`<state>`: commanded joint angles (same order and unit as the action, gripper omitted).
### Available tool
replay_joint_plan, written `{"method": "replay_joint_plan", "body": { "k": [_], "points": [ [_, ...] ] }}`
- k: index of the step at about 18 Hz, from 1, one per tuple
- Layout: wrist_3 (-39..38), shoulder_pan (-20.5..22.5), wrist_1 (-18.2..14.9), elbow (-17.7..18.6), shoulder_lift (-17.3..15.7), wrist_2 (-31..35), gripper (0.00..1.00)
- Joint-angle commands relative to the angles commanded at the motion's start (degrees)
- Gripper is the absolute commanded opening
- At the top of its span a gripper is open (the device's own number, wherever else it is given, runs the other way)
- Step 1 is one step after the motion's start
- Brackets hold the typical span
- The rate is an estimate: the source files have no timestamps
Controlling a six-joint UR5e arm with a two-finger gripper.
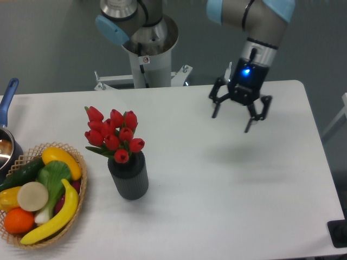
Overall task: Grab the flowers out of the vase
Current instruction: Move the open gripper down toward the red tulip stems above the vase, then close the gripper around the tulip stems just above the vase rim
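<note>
The flowers (114, 132), a bunch of red tulip buds with green leaves, stand upright in the vase (129, 177), a small dark grey ribbed cylinder at the left middle of the white table (233, 189). Their stems are hidden inside the vase. My gripper (233, 120) hangs above the table's far right part, well to the right of the flowers and apart from them. Its fingers (215, 111) are spread open and hold nothing.
A woven basket (81, 208) of fruit and vegetables sits at the front left, close beside the vase. A pot with a blue handle (6, 97) is at the left edge. The arm's base column (147, 54) stands behind the table.
</note>
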<state>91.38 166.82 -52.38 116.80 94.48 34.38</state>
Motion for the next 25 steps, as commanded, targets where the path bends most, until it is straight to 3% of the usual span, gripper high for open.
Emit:
{"method": "replay_joint_plan", "body": {
  "k": [4,8,13,25],
  "points": [
    [3.98,-2.99,0.00,2.21,0.35,-2.74,1.00],
    [4.50,-6.42,-0.09,0.46,0.79,-2.74,1.00],
    [3.71,-12.56,0.00,2.03,0.88,-3.44,1.00],
    [3.54,-17.40,-0.18,1.77,3.51,-5.91,1.00]
  ]
}}
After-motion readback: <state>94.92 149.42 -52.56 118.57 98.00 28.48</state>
